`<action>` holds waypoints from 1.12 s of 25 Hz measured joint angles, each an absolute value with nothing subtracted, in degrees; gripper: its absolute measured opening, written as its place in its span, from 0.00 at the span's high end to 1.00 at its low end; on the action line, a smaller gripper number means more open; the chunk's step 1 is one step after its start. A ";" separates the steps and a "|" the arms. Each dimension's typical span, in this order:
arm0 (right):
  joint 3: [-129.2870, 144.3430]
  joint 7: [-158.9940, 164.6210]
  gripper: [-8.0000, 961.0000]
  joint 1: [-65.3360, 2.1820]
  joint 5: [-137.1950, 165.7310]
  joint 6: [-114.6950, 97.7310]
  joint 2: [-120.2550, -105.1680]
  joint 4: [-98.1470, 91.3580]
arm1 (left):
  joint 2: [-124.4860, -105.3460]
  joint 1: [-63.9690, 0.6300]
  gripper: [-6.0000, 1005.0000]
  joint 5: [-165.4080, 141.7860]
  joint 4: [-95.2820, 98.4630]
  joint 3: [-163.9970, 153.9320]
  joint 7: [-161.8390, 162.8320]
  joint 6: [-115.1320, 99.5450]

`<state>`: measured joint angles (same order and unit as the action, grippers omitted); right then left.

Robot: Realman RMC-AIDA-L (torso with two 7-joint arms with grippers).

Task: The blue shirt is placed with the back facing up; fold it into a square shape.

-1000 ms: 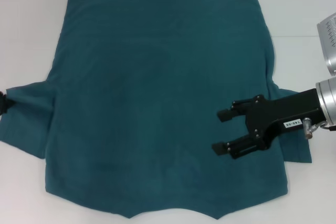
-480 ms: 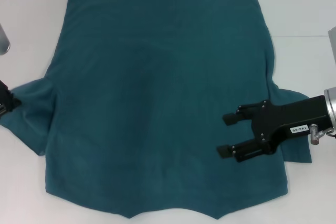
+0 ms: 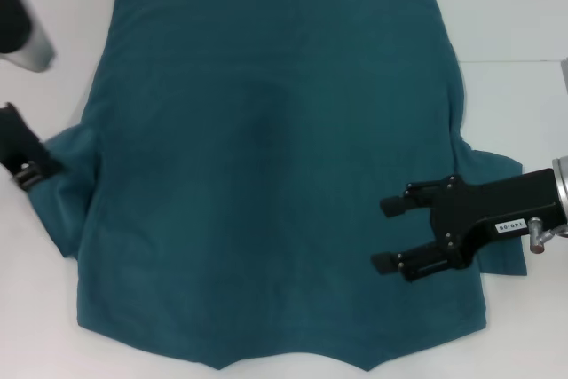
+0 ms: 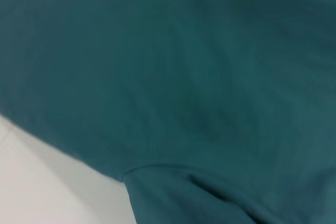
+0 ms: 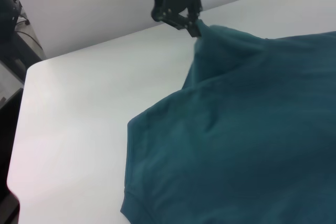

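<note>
Shirt: the blue shirt [image 3: 266, 166] lies flat, back up, on the white table [image 3: 515, 6], hem at the far side and collar notch at the near edge; no fold has been made in the body yet.

Left sleeve: a second ago it lay spread out flat toward the table's left edge; now the left sleeve [image 3: 67, 193] is bunched and drawn in toward the body, its outer end lifted off the table. The right wrist view shows it pulled up into a peak.

Left gripper: the left gripper [image 3: 35, 169] is clamped on the tip of that sleeve, and over the last second it has risen and moved inward with the cloth.

Right sleeve: the right sleeve [image 3: 497, 210] rests flat on the table, partly under the right arm.

Right gripper: the right gripper [image 3: 390, 234] hovers over the shirt's right side near the sleeve seam, fingers apart and holding nothing; it has drifted slightly toward the near edge and outward.

Meaning: the sleeve fold on the left looks to be just under way; the task is at an early stage.

Next: likely the left sleeve is carried over onto the back and laid flat.

Risk: thin soft cloth could slip from the pinch or drag the body askew.
</note>
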<state>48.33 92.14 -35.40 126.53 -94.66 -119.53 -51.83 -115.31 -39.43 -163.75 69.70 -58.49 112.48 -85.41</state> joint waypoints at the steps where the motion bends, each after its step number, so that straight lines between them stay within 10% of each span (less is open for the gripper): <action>1: 48.34 91.81 0.03 -35.37 126.53 -94.65 -119.53 -51.72 | -115.57 -39.58 0.95 -163.74 69.64 -60.07 113.81 -84.85; 15: 48.47 89.73 0.03 -33.96 126.00 -94.46 -119.88 -51.36 | -114.85 -45.99 0.95 -163.86 63.18 -75.34 131.01 -78.44; 28: 48.28 88.69 0.03 -33.33 124.39 -93.51 -119.71 -51.52 | -119.99 -45.47 0.79 -163.76 65.74 -69.73 131.94 -75.63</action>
<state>48.28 88.69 -33.33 124.39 -93.51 -119.71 -51.52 -119.99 -45.47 -163.76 65.74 -69.73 131.94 -75.63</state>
